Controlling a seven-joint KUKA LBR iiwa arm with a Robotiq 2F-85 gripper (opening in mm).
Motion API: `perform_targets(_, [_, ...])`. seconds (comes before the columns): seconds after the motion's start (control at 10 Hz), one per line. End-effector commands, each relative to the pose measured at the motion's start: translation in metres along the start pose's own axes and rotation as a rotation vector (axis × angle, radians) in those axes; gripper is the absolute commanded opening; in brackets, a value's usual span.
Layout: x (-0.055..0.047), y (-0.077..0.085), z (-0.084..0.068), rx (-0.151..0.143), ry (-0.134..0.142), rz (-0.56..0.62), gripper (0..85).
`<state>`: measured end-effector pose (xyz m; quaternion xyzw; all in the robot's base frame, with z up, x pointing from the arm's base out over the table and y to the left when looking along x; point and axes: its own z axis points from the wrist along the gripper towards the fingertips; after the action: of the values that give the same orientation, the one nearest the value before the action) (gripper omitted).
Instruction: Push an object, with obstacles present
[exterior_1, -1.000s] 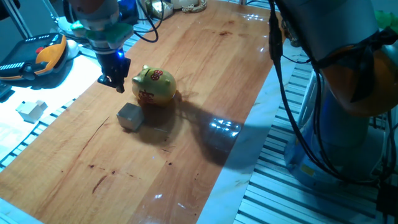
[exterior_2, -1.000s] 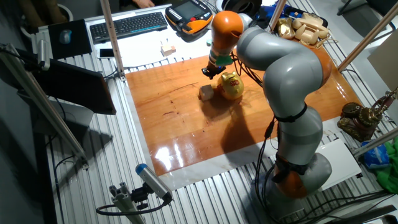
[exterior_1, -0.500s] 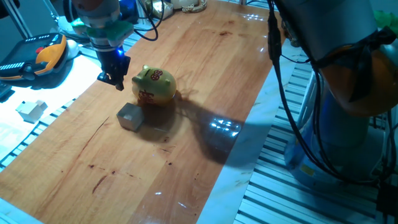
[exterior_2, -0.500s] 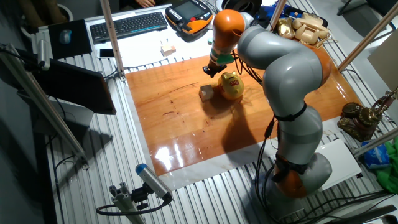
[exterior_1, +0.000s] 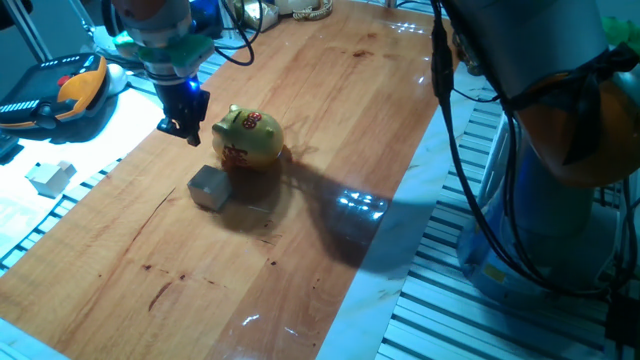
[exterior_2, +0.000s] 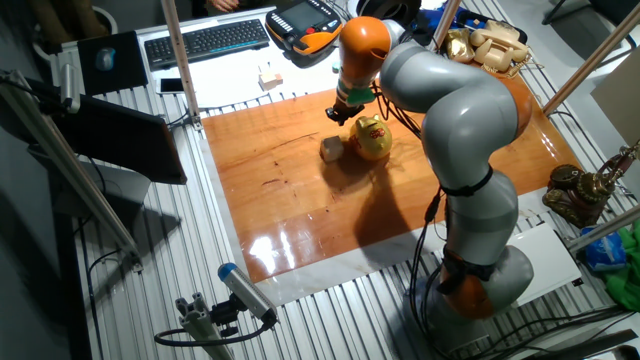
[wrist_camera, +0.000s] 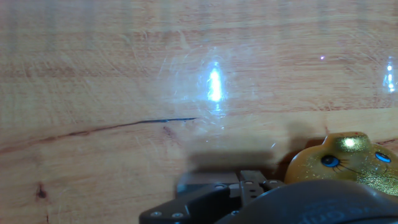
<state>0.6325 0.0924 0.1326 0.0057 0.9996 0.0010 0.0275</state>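
Gripper (exterior_1: 183, 128) hung above the wooden board (exterior_1: 330, 110), just beside the golden piggy bank (exterior_1: 247, 137), touching neither it nor the board; its fingers appeared pressed together in the hand view; the small grey cube (exterior_1: 209, 187) sat on the board, close in front of the piggy bank, apart from the gripper.
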Motion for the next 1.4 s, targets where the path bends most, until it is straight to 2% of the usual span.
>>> perform_targets(0.0, [-0.0015, 0.0003, 0.0010, -0.002, -0.002, 0.005, 0.0])
perform_targets(0.4, [-0.0070, 0.0004, 0.0044, -0.011, -0.005, -0.008, 0.0])
perform_targets(0.8, [-0.0070, 0.0004, 0.0044, -0.003, -0.028, -0.026, 0.0])
perform_targets(1.0, [-0.0070, 0.0004, 0.0044, 0.018, -0.027, -0.001, 0.0])
perform_targets(1.1, [-0.0070, 0.0004, 0.0044, 0.016, -0.042, 0.017, 0.0])
perform_targets(1.3, [-0.0070, 0.0004, 0.0044, -0.011, 0.003, 0.025, 0.0])
